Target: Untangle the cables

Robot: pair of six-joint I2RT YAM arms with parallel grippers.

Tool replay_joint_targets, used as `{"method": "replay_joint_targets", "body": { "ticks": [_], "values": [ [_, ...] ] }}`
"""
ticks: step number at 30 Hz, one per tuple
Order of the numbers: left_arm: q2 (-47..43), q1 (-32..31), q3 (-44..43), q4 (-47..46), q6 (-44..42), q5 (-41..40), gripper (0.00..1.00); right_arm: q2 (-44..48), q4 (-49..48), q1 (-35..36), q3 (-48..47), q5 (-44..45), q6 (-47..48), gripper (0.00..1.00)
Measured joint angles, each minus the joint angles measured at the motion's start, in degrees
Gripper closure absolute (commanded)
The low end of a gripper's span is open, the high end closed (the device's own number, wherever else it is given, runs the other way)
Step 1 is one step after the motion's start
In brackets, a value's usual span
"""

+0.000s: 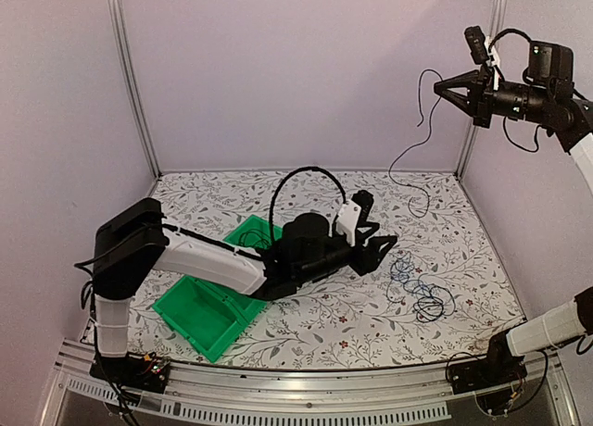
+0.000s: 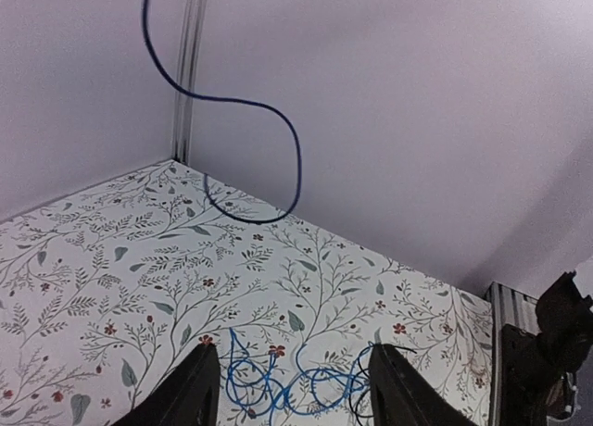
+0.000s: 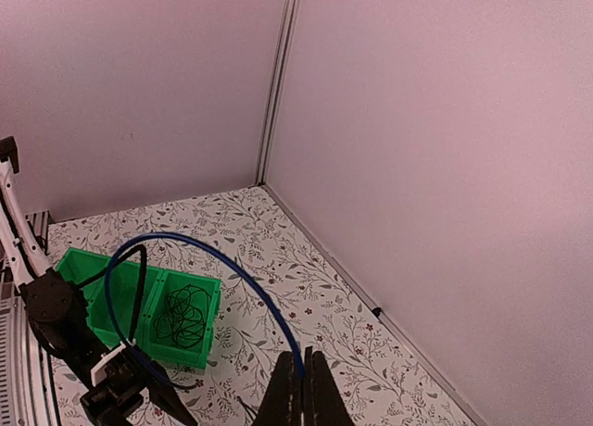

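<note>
One green bin [image 3: 178, 352] holding coiled black cable [image 3: 185, 319], second bin [image 3: 83, 269] adjoining, right pincer [image 3: 303, 380] clamped on blue cable [image 3: 232, 266], left pincer [image 2: 292, 370] apart, facing tangle [image 2: 306, 382] on tabletop [image 2: 139, 259].

Robotics lab test cell. Plain pale panel walls [image 1: 306, 74] framed by aluminium posts [image 1: 130, 83]. Work table [image 1: 324, 329] under a floral-print cover. Slotted aluminium rail [image 1: 306, 394] at the near edge, left arm [image 1: 199, 259] and right arm [image 1: 547, 329] bolted on. Green plastic bins [image 1: 195, 310].
</note>
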State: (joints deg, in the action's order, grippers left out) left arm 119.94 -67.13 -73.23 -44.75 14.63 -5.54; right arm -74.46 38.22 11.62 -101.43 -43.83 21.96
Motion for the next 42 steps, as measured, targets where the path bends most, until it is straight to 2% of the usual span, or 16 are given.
{"method": "replay_joint_targets", "body": {
  "ticks": [2, 7, 10, 16, 17, 22, 26, 29, 37, 42],
  "values": [
    [-3.2, 0.0, 1.4, 1.7, 0.3, -2.5, 0.45, -0.1, -0.5, 0.1, 1.1, 0.0, 0.1, 1.0],
    [-8.1, 0.1, 1.3, 17.3, 2.4, -10.7, 0.44, -1.9, -1.5, 2.0, 2.7, -0.3, 0.7, 1.0],
    [-12.2, 0.5, 4.4, 26.0, 2.9, -15.4, 0.43, -3.9, -2.0, 4.8, 2.8, 0.1, 1.2, 1.0],
    [-26.3, 3.7, 11.4, 39.2, 5.0, -20.5, 0.31, -7.4, -3.2, 12.2, 2.2, 1.4, 1.5, 1.0],
    [-28.4, 4.9, 11.6, 40.9, 5.5, -20.5, 0.32, -8.1, -3.3, 13.2, 1.7, 1.5, 1.6, 1.0],
    [-36.2, 16.5, 11.3, 49.8, 10.3, -14.3, 0.35, -14.1, -3.6, 19.8, -2.8, 3.4, 1.9, 1.0],
    [-38.5, 26.4, 10.9, 56.6, 11.2, -11.6, 0.31, -20.3, -3.5, 25.1, -8.3, 4.5, 2.1, 1.0],
    [-40.9, 30.5, 10.9, 59.9, 9.9, -12.0, 0.27, -24.9, -3.3, 28.5, -12.0, 4.8, 2.1, 1.0],
    [-42.6, 43.2, 11.5, 61.5, 1.7, -13.9, 0.29, -35.4, -2.1, 37.9, -21.3, 6.9, 2.4, 1.0],
    [-42.1, 50.4, 15.4, 61.5, -1.6, -13.0, 0.3, -40.5, -2.5, 41.9, -26.2, 9.5, 3.5, 1.0]
  ]
}}
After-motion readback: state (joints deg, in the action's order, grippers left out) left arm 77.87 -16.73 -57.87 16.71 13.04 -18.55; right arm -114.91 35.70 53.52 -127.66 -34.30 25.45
